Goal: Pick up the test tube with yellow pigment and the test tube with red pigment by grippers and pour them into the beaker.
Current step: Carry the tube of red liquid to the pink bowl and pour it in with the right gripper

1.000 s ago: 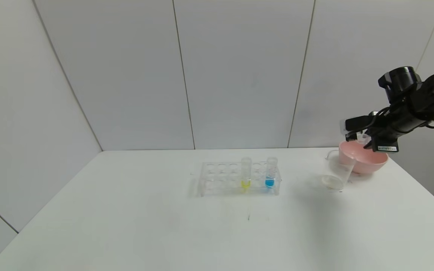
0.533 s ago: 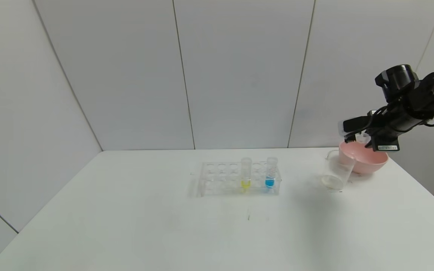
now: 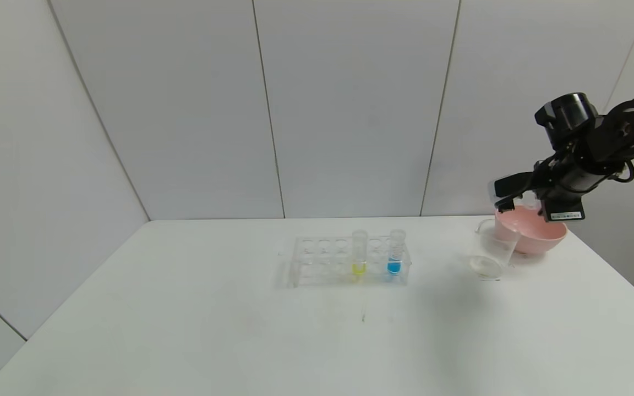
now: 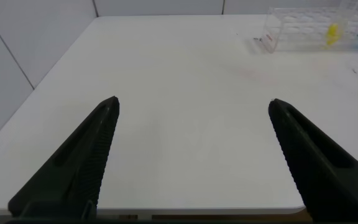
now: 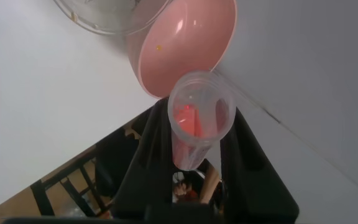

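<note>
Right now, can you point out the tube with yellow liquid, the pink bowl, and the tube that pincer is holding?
Yellow tube (image 3: 359,268): head view, its yellow-filled bottom, standing in the rack.
Pink bowl (image 3: 537,237): head view, its outer wall.
Red tube (image 5: 194,127): right wrist view, its clear wall near the open mouth, between the right pincer's fingers.

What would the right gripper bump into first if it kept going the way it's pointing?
Probably the pink bowl: the right gripper, shut on the red test tube, aims at its rim. The beaker sits just beyond, though depth is unclear.

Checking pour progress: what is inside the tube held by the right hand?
The right hand grips a clear tube above the pink bowl. Looking down its mouth, red shows inside. The hand's fingers cover its lower sides, hiding the amount.
</note>
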`<state>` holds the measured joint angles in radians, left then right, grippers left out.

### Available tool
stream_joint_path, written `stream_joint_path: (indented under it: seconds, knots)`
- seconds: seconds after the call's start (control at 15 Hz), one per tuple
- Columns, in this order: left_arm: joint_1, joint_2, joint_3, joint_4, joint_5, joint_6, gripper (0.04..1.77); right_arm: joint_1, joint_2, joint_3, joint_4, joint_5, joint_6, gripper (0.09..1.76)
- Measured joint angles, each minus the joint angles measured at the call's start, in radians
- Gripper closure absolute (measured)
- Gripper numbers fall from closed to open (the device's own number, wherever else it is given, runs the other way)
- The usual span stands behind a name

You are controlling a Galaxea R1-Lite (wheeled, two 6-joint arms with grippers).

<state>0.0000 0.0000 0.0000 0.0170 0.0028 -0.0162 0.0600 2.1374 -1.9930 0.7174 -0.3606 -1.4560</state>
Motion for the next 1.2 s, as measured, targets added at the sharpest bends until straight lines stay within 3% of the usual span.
stream_joint_path:
  seconds: [0.47, 0.8, 1.2]
  knots:
    - [0.0, 0.0, 0.0, 0.0, 0.0, 0.0, 0.09, 0.016, 0.009, 0.009, -0.001, -0.1, 0.002, 1.35]
    - [0.0, 0.0, 0.0, 0.0, 0.0, 0.0, 0.09, 0.022, 0.017, 0.011, -0.002, -0.112, 0.005, 1.35]
    - [0.0, 0.0, 0.0, 0.0, 0.0, 0.0, 0.09, 0.056, 0.024, 0.011, -0.012, -0.219, 0.01, 1.35]
